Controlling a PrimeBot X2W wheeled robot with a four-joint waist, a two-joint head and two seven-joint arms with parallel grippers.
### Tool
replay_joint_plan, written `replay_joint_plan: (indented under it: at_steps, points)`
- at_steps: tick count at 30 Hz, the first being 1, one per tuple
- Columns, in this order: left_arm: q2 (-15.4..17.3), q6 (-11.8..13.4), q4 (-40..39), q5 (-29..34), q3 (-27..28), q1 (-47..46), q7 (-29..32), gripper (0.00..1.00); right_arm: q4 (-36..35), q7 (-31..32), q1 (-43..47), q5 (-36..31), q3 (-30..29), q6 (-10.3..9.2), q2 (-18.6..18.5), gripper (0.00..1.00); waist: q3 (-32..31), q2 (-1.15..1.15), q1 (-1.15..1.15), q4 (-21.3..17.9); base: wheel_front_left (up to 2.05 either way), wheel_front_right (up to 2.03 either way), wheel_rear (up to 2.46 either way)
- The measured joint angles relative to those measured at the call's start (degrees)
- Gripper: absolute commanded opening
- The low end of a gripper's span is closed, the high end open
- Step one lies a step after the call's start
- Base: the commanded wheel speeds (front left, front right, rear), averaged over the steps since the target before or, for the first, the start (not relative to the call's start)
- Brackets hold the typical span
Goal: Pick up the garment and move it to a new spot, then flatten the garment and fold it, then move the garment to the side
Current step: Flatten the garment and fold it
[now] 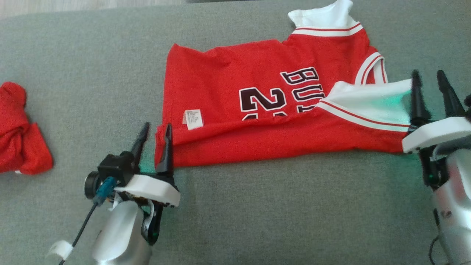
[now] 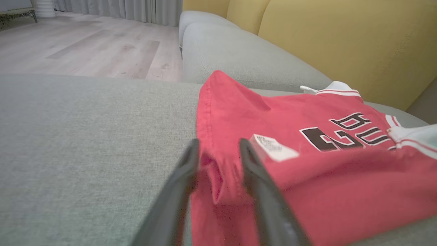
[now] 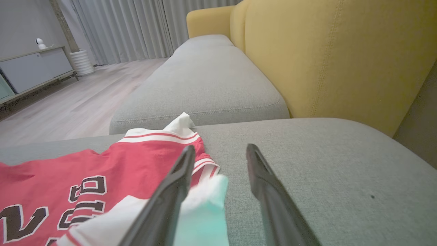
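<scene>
Red jersey [image 1: 257,110] lengthwise left-right, hem [image 1: 165,106] leftward

You work in a home living room. See the grey fabric sofa [image 3: 211,78] with yellow back cushions [image 3: 324,61], grey curtains [image 3: 119,30], pale wooden floor [image 3: 78,102].

Red jersey [image 1: 235,95], white trim striped red, black white-edged lettering, on a grey cushion [image 1: 257,213]; left of the left gripper [image 1: 158,127], another red cloth [image 1: 20,132].

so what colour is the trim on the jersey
The trim is white with a thin red stripe; the head view shows it best.
</scene>
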Motion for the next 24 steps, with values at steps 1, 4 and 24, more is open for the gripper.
replay_joint_plan:
  at_steps: [1, 4, 24]
  points:
    - [0.0, 0.5, -0.6, 0.0, 0.3, 0.3, 0.0, 1.00, -0.1, -0.2, 0.1, -0.8, 0.0, 0.00, 0.4, 1.00, -0.3, 0.00, 0.00, -0.1, 0.00, 0.00, 0.00]
    - [0.0, 1.9, -3.2, 0.3, 2.1, 2.3, 0.0, 1.00, -3.8, -0.4, 1.1, -3.5, -0.3, 0.00, 1.6, 1.00, -1.5, 0.00, -0.01, -0.3, 0.00, 0.00, 0.00]
    - [0.1, 3.8, -10.2, -0.3, 4.5, 25.4, 0.0, 1.00, -11.2, -0.5, 25.4, -8.2, -1.4, 0.00, 9.8, 1.00, -12.3, 0.00, -0.02, -1.2, 0.00, 0.00, 0.00]
